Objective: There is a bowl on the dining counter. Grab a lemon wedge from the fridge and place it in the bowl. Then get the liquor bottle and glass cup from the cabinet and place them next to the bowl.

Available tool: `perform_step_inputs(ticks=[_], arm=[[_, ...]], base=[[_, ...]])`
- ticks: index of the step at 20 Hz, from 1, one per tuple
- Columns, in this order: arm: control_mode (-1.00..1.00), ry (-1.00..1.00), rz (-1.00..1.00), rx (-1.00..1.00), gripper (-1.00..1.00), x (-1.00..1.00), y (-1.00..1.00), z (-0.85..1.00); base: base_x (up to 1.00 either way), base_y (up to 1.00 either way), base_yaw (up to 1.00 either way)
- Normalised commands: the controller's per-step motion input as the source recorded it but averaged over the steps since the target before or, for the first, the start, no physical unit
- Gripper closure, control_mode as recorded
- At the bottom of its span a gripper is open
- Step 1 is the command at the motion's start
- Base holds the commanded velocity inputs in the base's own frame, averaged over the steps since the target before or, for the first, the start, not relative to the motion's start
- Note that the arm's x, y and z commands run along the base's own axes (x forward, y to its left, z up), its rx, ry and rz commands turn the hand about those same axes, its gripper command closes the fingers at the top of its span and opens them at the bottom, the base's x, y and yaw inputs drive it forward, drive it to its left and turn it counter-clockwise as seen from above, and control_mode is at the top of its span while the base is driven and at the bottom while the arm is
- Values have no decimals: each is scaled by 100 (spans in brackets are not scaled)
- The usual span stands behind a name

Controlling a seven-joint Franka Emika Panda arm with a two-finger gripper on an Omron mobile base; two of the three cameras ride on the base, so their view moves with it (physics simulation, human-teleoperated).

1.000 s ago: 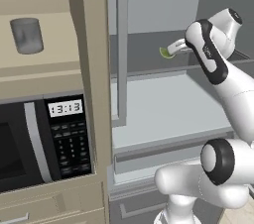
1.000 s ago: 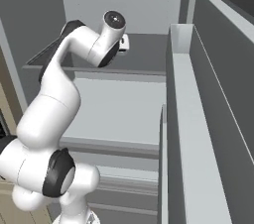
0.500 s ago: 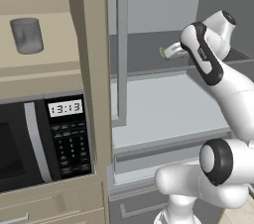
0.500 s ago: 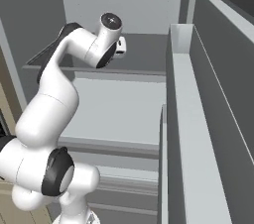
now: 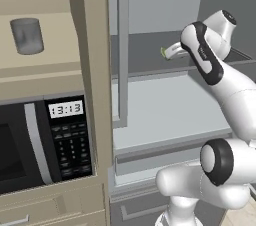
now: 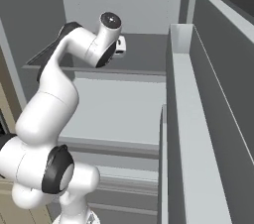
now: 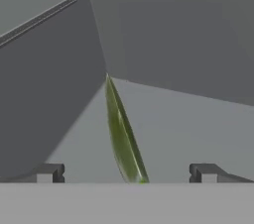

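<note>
A thin green lemon wedge lies on the dark upper shelf of the open fridge. My gripper reaches onto that shelf and is right at the wedge. In the hand view the lemon wedge runs down between my two dark fingertips. The gripper is open, with its jaws wide on either side of the wedge and not touching it. A glass cup stands in the open cabinet above the microwave.
The microwave sits in the tan cabinet column left of the fridge. A light grey lower shelf lies beneath my arm. The open fridge door stands along the right. The fridge's side wall is well away from the wedge.
My hand has edged a little further onto the upper shelf toward the lemon wedge. The jaws have stayed wide, and the wedge has not moved.
</note>
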Motion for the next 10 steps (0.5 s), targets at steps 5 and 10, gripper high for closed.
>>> perform_step_inputs(ticks=[5, 10], arm=[[-100, -11, 3, 0, -100, -4, 0, 0], [-100, -5, 6, 0, -100, 0, 0, 0]], base=[[0, 0, 0], [0, 0, 0]])
